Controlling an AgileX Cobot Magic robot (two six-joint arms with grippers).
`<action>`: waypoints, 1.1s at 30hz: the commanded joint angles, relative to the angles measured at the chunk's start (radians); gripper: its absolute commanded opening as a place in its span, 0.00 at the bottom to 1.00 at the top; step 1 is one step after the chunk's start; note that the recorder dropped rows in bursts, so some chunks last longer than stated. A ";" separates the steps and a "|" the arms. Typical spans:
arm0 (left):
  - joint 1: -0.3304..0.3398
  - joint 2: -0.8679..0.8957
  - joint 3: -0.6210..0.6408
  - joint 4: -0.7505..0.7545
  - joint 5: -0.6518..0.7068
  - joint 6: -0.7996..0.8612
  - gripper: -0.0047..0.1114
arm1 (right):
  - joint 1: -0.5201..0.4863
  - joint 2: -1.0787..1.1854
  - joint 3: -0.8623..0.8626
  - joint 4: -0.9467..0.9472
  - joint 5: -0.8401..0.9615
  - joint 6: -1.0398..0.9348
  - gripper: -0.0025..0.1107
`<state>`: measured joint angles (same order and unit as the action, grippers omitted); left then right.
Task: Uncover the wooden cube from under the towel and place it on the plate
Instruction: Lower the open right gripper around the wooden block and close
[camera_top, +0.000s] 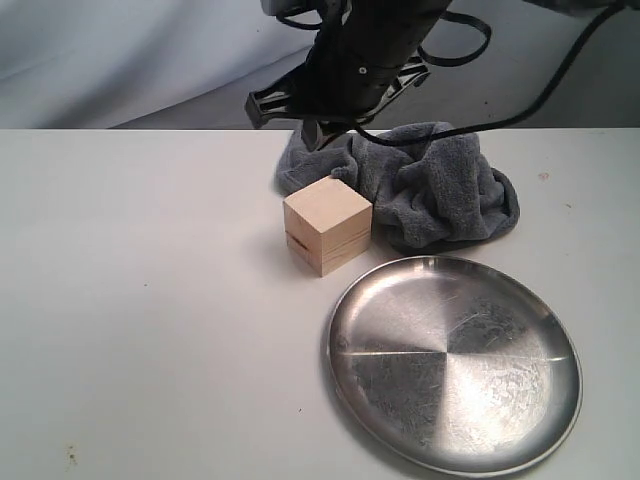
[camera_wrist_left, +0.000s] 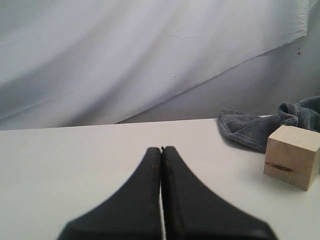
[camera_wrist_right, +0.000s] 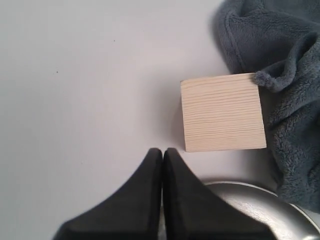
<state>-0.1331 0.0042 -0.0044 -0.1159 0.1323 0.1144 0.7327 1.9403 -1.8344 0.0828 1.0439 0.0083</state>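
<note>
From outside, you had the wooden cube (camera_top: 327, 234) bare on the table (camera_top: 150, 300), touching the towel (camera_top: 430, 190) and just beside the plate (camera_top: 455, 365). At the left wrist, your left gripper (camera_wrist_left: 161, 148) was clenched and empty. At the right wrist, your right gripper (camera_wrist_right: 162, 150) was clenched on nothing, near the cube.

Pale tan wooden cube (camera_top: 327, 228), ruled with fine parallel grain lines and one thin dark groove; dark grey plush towel (camera_top: 440, 195); plain off-white table (camera_top: 140, 300). The plate (camera_top: 455, 365) is silver steel, its mirror sheen broken by fine scratches and alternating bright and dark wedges of reflection. The left gripper (camera_wrist_left: 161, 149) and right gripper (camera_wrist_right: 162, 151) are matt black, the cloth backdrop (camera_wrist_left: 125, 55) pale grey-white.
</note>
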 joint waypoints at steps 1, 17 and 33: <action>-0.005 -0.004 0.004 -0.002 0.000 -0.003 0.04 | 0.003 0.018 -0.005 0.006 0.030 -0.081 0.02; -0.005 -0.004 0.004 -0.002 0.000 -0.003 0.04 | 0.001 0.025 -0.005 -0.037 0.014 -0.131 0.79; -0.005 -0.004 0.004 -0.002 0.000 -0.003 0.04 | -0.010 0.235 -0.005 -0.119 -0.104 -0.067 0.84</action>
<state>-0.1331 0.0042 -0.0044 -0.1159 0.1323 0.1144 0.7306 2.1574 -1.8344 -0.0179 0.9891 -0.0610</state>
